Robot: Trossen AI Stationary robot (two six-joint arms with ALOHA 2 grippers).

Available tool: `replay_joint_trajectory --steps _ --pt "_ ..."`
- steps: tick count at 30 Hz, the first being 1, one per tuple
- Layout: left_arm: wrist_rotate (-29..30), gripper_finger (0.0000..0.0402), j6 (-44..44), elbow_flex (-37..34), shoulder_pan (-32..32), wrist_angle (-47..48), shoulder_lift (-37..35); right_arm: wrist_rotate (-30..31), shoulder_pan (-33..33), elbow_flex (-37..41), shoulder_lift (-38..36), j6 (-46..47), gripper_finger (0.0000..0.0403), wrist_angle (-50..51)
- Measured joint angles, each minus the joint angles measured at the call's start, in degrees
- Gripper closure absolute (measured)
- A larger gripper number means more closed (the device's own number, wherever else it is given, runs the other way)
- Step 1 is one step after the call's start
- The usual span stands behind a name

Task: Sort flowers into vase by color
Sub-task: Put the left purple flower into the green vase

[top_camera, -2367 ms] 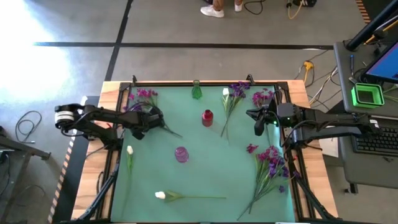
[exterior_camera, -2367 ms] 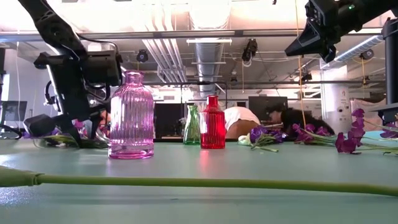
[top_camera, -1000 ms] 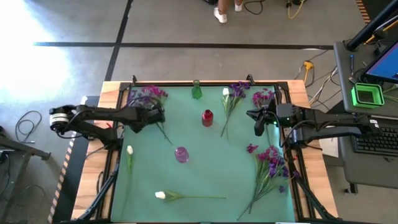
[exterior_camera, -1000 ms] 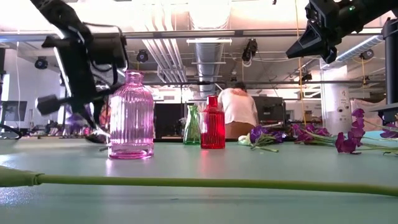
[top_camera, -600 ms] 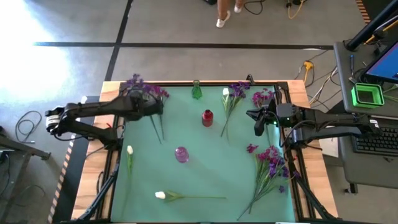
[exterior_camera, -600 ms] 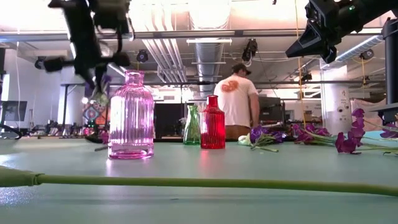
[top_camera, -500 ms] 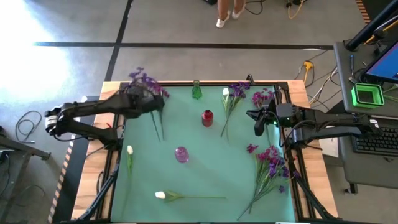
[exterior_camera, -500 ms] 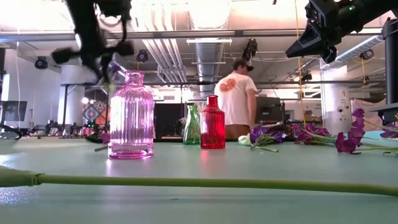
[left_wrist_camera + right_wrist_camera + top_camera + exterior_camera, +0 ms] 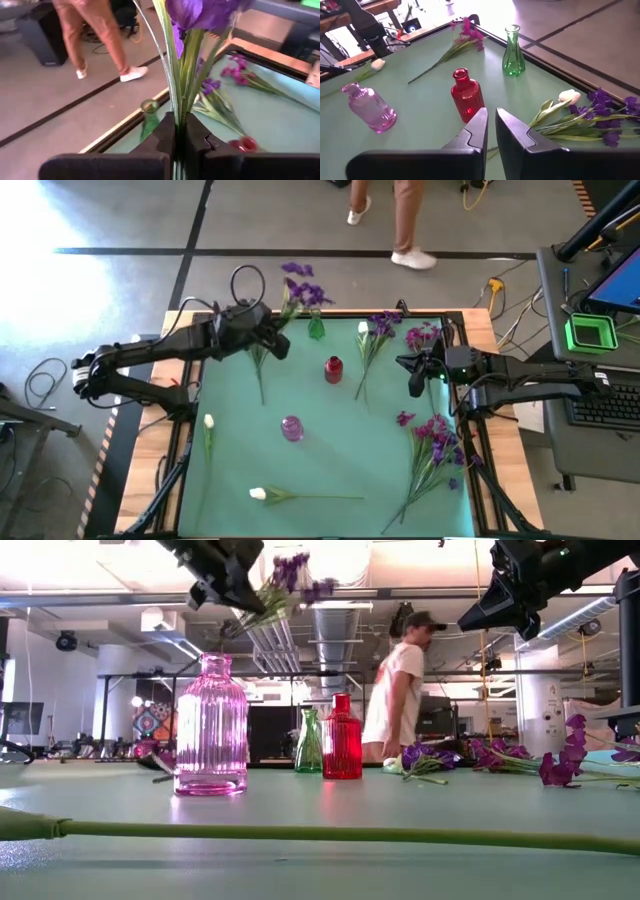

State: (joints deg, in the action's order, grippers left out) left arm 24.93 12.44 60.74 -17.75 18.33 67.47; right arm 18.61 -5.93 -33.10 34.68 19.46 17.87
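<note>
Presently on the desk (image 9: 300,470), a green-matted surface with a pale wooden border:

Vases, three. One ribbed pink glass bottle (image 9: 291,427) near the centre; one red glass bottle (image 9: 333,368) behind it; one slim green glass vase (image 9: 316,326) at the far edge.

Flowers, by group. One bunch of violet-purple long-stemmed flowers (image 9: 300,284) is held in the air over the far edge, left of the green vase, stems pinched between the fingers of the left gripper (image 9: 268,340); the blooms reach out past the desk's far edge. One loose cluster of violet flowers with a white bud (image 9: 375,332) lies at the far edge, right of the green vase. One magenta-pink spray (image 9: 422,335) lies in the far right corner. One larger mixed heap of magenta and violet stems (image 9: 432,445) lies along the right edge. White tulip-like buds lying singly, two: one (image 9: 208,423) near the left edge, one (image 9: 259,494) by the near edge, its stem running toward the centre.

Right gripper (image 9: 415,376): hovers above the right side of the desk, fingers pressed nearly together, holding nothing.

Room: grey concrete floor with dark lines; exposed ducts overhead. One person (image 9: 398,690) walks beyond the far edge. A side table with keyboard (image 9: 610,405) stands right of the desk.
</note>
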Motion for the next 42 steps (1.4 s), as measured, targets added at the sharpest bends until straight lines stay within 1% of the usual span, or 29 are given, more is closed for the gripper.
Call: replay_joint_trajectory --steps 2,4,5,9,10,11,13,17,19,21,24,26,31,34,37,42 --pt "-1.45 0.0401 -0.63 0.18 -1.24 -1.79 0.25 0.0 0.0 0.0 0.0 0.0 0.0374 -0.21" --pt "-6.02 0.0401 -3.36 -0.35 -2.22 -7.53 0.69 0.0 0.0 0.0 0.02 0.0 0.0374 -0.18" --pt "-9.81 0.0401 -5.02 -1.21 -2.68 -11.88 1.14 0.02 0.0 0.0 0.02 0.0 0.0374 -0.18" --pt "-29.13 0.0401 -9.3 -5.97 -6.48 -32.5 4.24 0.99 0.0 0.0 0.04 -0.1 0.0374 -0.2" --pt "-32.03 0.0401 -9.59 -7.1 -7.73 -37.19 5.28 1.06 0.0 0.0 0.04 -0.05 0.0374 -0.2" --pt "-33.62 0.0401 -9.85 -8.22 -9.04 -41.34 6.46 1.11 0.0 0.0 0.04 -0.04 0.0374 -0.22" --pt "-34.66 0.0401 -12.66 -9.9 -11.18 -47.97 9.27 1.09 0.0 0.0 0.04 -0.02 0.0374 -0.7" --pt "-35.2 0.0401 -19.68 -11.23 -14.4 -58.19 14.43 1.12 0.0 0.0 0.04 -0.26 0.0374 -2.51" --pt "-37.94 0.0401 -21.92 -11.25 -16.05 -62.7 16.71 1.16 0.0 0.18 0.04 -1.49 0.0374 -4.8" --pt "-42.18 0.0401 -21.45 -11.16 -17.99 -67.16 18.99 2.15 0.02 0.46 0.04 -3.82 0.0374 -7.46" --pt "-49.41 0.0401 -16.0 -9.97 -21.31 -74.04 22.12 4.82 0.0 0.52 0.54 -6.47 0.0374 -10.96" --pt "-53.13 0.0401 -11.28 -8.88 -23.61 -79.45 24.71 7.19 0.0 0.52 0.98 -8.06 0.0374 -12.11" --pt "-58.77 0.0401 0.48 -5.11 -27.64 -89.93 31.85 10.82 0.0 0.52 2.73 -9.64 0.0374 -13.74" --pt "-60.28 0.0401 4.24 -2.45 -28.91 -92.72 35.27 11.39 0.0 0.52 3.79 -9.38 0.0374 -13.86" --pt "-60.92 0.0401 7.55 -0.21 -29.69 -93.62 37.96 11.39 0.0 0.52 4.79 -8.99 0.0374 -13.88" --pt "-61.77 0.0401 7.71 2.34 -30.9 -94.36 40.38 11.37 0.0 0.52 6.05 -8.94 0.0374 -13.88"
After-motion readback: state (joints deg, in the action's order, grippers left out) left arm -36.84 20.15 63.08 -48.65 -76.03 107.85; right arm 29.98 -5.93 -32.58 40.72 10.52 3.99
